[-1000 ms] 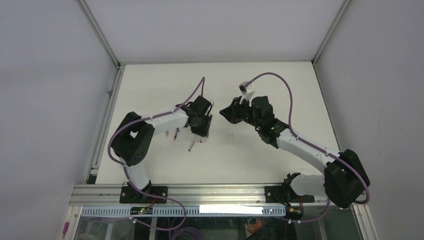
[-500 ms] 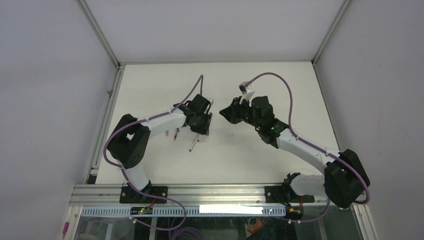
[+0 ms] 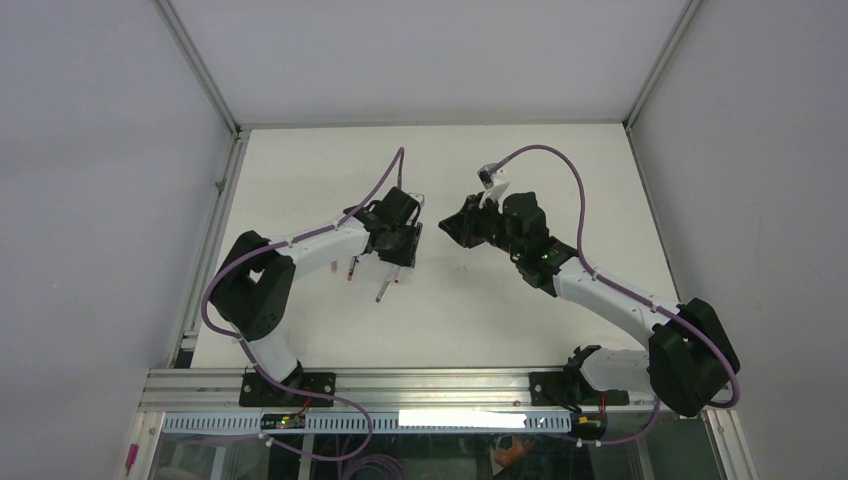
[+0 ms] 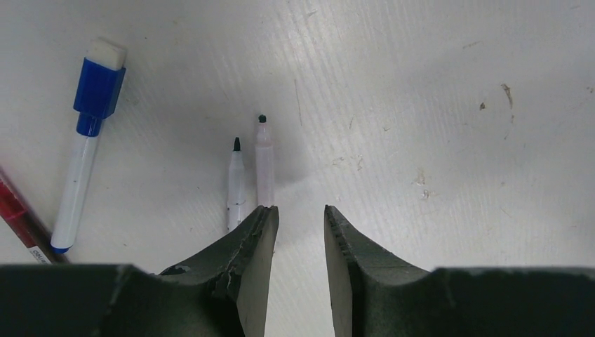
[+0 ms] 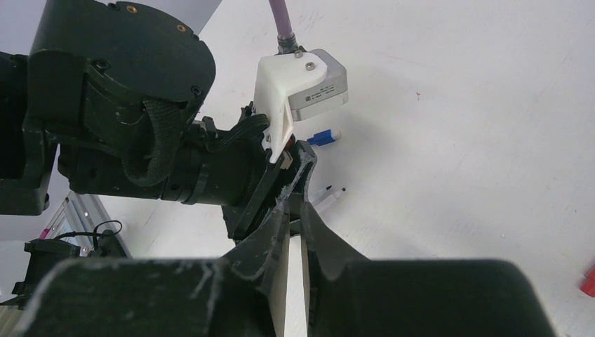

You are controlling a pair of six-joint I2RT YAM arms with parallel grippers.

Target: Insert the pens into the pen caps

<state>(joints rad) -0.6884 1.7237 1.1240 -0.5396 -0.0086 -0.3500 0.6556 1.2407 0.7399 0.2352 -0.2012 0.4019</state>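
Left fingers (image 4: 298,232) hung close over the table (image 4: 456,105), pointing down at it. They stood part-way apart with nothing between them.

Two uncapped pens lay side by side just ahead of them, parallel and almost touching. One was a white pen (image 4: 236,186) with a black tip. The other was a pale translucent pen (image 4: 264,168) with a dark tip, its rear end running under the tip of the finger on the view's left. Farther to that side lay a white pen (image 4: 74,193) with a blue cap (image 4: 97,88) on it. A dark red pen (image 4: 17,221) was cut off by the frame edge.

Right fingers (image 5: 295,210) were raised off the table and aimed at the left arm's wrist. They were nearly closed, with nothing in the narrow gap. A small red piece (image 5: 588,281) lay on the table at that view's right edge.

From overhead the two wrists faced each other mid-table, apart.
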